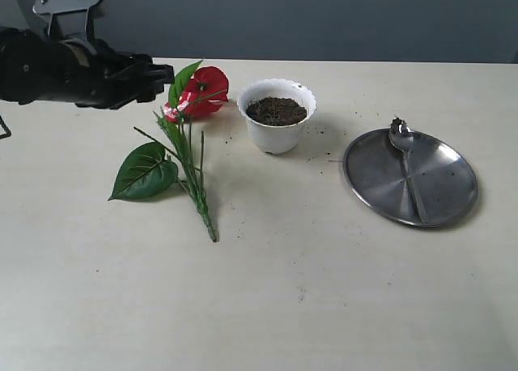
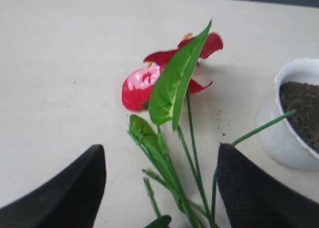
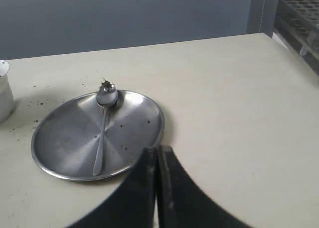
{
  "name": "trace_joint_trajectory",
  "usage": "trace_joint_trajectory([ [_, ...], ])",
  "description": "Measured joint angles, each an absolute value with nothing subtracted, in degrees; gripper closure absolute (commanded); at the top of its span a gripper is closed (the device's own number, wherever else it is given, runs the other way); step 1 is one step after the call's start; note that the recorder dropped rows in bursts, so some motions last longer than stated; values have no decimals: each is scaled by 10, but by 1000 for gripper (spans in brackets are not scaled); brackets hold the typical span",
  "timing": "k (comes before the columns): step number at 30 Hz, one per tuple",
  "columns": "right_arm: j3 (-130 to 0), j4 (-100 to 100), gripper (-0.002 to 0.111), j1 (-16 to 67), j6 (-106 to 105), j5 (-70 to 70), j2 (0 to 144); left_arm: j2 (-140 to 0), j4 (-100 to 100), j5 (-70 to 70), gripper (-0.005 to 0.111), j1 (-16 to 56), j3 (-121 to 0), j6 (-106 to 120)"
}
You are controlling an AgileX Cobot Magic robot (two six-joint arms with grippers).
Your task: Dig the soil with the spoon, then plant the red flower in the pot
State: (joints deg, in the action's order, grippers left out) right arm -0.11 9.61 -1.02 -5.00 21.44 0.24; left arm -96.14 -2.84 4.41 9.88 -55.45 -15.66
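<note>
- We judge the digging done: the spoon lies on the round steel plate with crumbs of earth on its bowl, just ahead of the right pincer, whose fingers are pressed together on nothing.
- The step in hand looks like picking up the red flower, which lies flat on the desk.
- The left pincer hovers well above the desk with its fingers apart; the green stems run between them, seemingly untouched, and the bloom lies just beyond the tips.
- The white pot with its soil stands upright to the right of the bloom.
- Next, we think, it must close on the bunched stems, lift, turn them upright and press their ends into the soil.
</note>
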Motion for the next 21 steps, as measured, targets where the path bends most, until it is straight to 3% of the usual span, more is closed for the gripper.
trace_joint_trajectory([
  [21, -1, 96, 108, -10, -50, 214, 2, -990, -88, 93, 39, 103, -554, -144],
])
